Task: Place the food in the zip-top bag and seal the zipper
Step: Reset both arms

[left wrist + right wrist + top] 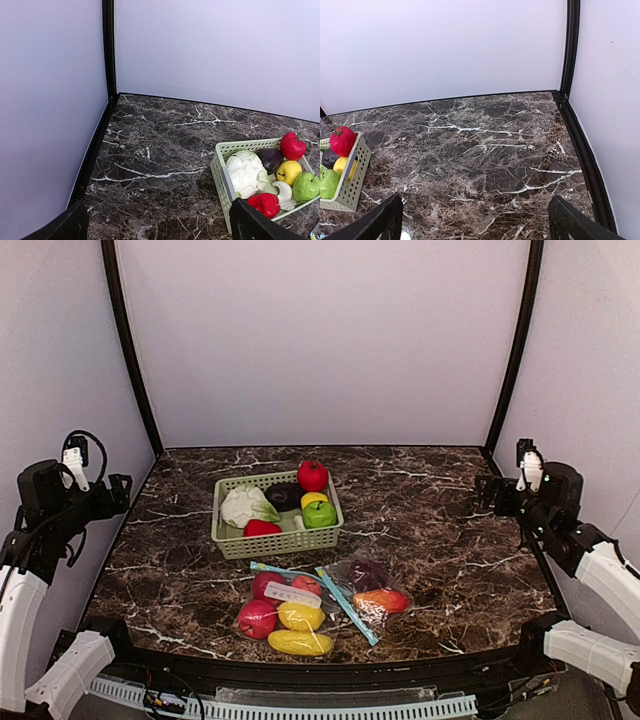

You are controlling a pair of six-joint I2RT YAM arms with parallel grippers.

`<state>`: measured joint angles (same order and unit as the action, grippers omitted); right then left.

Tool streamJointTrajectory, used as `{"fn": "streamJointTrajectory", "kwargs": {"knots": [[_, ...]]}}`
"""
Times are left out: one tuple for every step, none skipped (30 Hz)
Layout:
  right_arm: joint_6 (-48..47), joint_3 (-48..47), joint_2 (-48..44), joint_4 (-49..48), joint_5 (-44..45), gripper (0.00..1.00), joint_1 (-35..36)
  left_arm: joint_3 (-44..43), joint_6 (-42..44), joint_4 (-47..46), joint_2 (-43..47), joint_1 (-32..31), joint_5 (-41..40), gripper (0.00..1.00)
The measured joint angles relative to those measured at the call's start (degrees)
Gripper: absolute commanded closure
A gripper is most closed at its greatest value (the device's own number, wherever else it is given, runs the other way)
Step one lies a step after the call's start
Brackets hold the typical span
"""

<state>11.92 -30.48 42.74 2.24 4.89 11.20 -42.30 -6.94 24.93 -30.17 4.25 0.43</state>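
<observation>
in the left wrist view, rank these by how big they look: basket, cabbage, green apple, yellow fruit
1. basket
2. cabbage
3. green apple and yellow fruit: they look about alike, and the apple sits a little nearer the camera, so I won't rank them.

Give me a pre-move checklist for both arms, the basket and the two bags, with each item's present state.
1. Left gripper open and empty: ok.
2. Right gripper open and empty: ok.
3. Both grippers well apart from the basket and the bags: ok.
4. Basket emptied: not ok; the cabbage, the green apple and other pieces lie in it.
5. Bag with yellow and red pieces, mouth open for loading: cannot tell.
6. Second bag, holding an orange piece, zipper sealed: cannot tell.
</observation>
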Motion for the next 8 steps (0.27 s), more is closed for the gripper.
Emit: {"fn": "streamJointTrajectory", "kwargs": {"knots": [[-0.1,0.3,0.0,-0.1,0.0,0.01,0.0,0.1,0.0,0.0,-0.2,0.0,-0.1,0.01],[-0.3,0.6,0.0,0.0,0.0,0.01,0.0,0.1,0.0,0.0,-0.3,0.0,-0.2,0.01],[-0.5,0.8,0.0,0.0,0.0,0.01,0.0,0.1,0.0,0.0,-0.5,0.0,-0.3,0.01],[-0.5,0.9,0.0,0.0,0.0,0.01,0.0,0.1,0.0,0.0,-0.6,0.0,-0.4,0.01],[-0.7,0.9,0.0,-0.1,0.0,0.01,0.0,0.1,0.0,0.0,-0.7,0.0,-0.5,0.01],[-0.7,0.9,0.0,-0.1,-0.1,0.01,0.0,0.1,0.0,0.0,-0.7,0.0,-0.5,0.01],[-0.8,0.9,0.0,-0.2,-0.1,0.01,0.0,0.1,0.0,0.0,-0.8,0.0,-0.5,0.01],[-0.8,0.9,0.0,-0.2,-0.1,0.01,0.0,0.1,0.0,0.0,-1.0,0.0,-0.5,0.01]]}}
